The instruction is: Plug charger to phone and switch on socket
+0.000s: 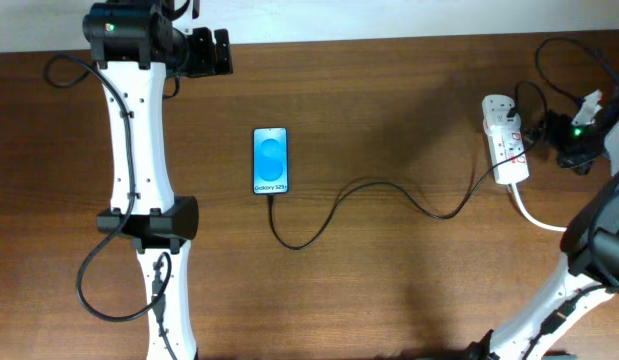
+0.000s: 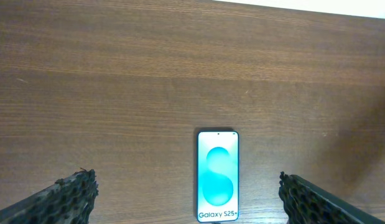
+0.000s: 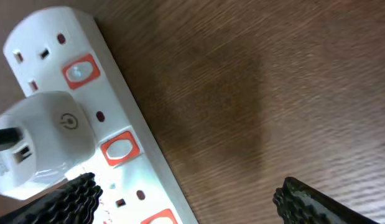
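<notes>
We read charger (image 1: 377, 183) as seated in phone (image 1: 270, 160), so left gripper (image 2: 187, 183) idles clear, fingers spread. Right gripper (image 3: 186, 191), fingers apart, hovers by socket (image 3: 145, 171) to reach its switch (image 3: 120, 148).

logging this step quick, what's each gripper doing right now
Left gripper: open, holding nothing.
Right gripper: open, holding nothing.

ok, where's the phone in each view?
Overhead: phone left of centre, screen lit.
Left wrist: phone bottom centre, near the lower edge.
Right wrist: not in it; the socket fills the left side.
Shared landmark: dark "Galaxy S25+" text at the foot of the screen, in overhead and left wrist.
</notes>
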Robot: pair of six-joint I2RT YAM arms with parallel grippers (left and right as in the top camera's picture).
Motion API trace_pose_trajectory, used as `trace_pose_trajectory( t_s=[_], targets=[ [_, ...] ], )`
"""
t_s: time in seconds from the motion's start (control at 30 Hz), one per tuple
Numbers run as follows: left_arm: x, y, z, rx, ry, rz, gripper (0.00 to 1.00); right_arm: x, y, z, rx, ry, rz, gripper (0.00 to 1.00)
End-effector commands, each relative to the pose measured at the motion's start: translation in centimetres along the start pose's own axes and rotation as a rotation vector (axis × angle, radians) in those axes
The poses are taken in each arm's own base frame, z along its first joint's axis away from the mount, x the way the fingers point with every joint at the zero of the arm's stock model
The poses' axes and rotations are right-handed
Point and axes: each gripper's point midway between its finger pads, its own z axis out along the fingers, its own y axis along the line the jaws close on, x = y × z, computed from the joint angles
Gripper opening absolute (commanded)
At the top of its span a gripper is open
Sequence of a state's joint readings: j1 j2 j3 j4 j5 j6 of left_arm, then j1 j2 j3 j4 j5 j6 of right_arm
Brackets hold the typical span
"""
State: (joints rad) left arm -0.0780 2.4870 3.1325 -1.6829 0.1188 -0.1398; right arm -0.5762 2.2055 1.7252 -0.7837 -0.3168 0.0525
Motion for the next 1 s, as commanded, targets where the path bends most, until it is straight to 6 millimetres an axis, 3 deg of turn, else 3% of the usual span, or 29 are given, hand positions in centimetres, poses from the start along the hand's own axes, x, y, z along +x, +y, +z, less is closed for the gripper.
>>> trace_pose_trajectory(
  t_s=[0.0, 0.33, 0.53, 0.97],
  targets=[
    [-0.4, -0.5, -1.4, 0.004, -0.032, 0.007, 1.0, -0.3, 0.3, 0.9, 0.024, -0.016, -0.022, 0.95],
    [-0.4, -0.6, -1.4, 0.005, -0.032, 0.009, 1.0, -0.3, 0.4, 2.2, 0.098, -0.035, -0.062, 0.95],
    [-0.4, -0.6, -1.4, 0.005, -0.033, 0.009, 0.99, 1.5, -0.2, 4.7, 0.085, 0.036, -0.033, 0.95],
    [-0.7, -0.6, -1.4, 0.007, -0.047, 0.011, 0.99, 2.3, 1.2, 4.8, 0.015, 0.068, -0.04, 0.94]
  ],
)
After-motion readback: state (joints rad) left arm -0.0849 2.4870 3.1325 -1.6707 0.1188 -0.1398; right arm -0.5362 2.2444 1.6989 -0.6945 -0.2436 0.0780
